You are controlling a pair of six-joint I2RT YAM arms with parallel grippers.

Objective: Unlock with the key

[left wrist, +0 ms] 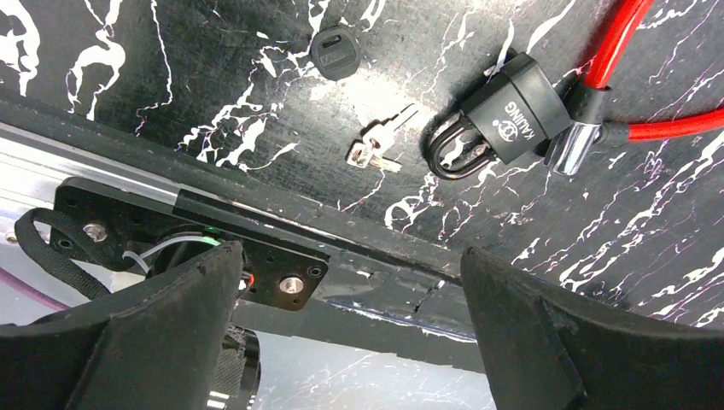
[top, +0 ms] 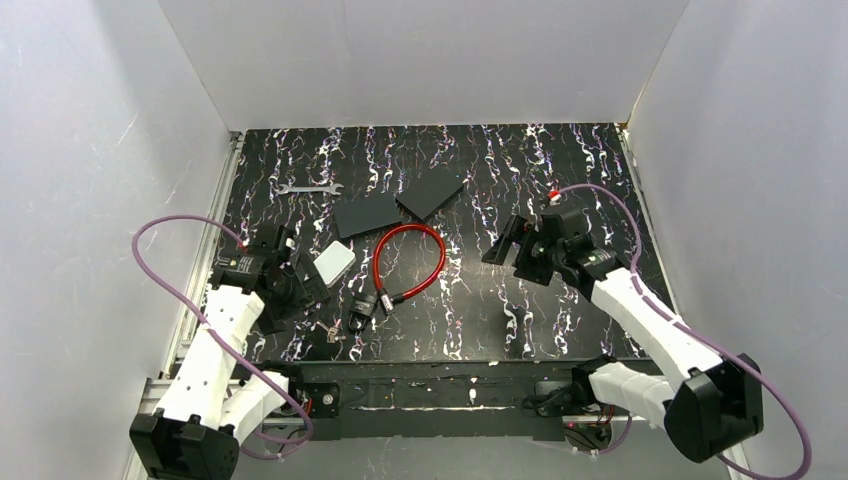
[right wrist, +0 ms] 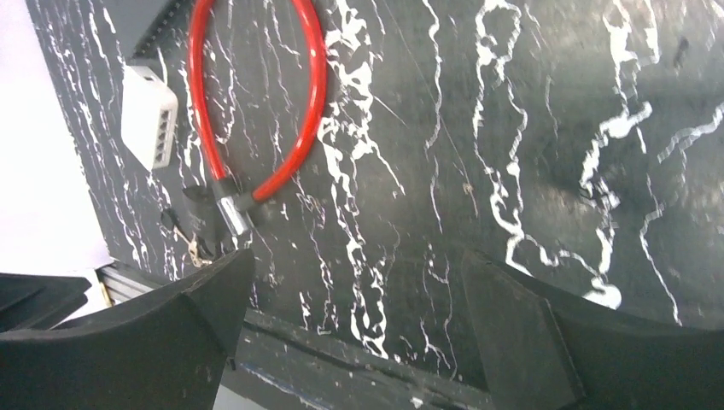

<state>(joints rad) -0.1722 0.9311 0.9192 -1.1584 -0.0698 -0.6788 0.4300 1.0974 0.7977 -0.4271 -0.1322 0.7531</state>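
Observation:
The key is a tiny silvery key on a small ring, lying on the black marbled table near its front edge. In the left wrist view the key lies just left of the black padlock body, which joins the red cable loop. The lock and cable lie at the table's middle. My left gripper is open and empty, hovering left of the key. My right gripper is open and empty, well right of the cable. The key shows faintly there.
A white box lies beside the left gripper and shows in the right wrist view. A silver wrench and two flat black plates lie farther back. A small round black cap lies near the key. White walls enclose the table.

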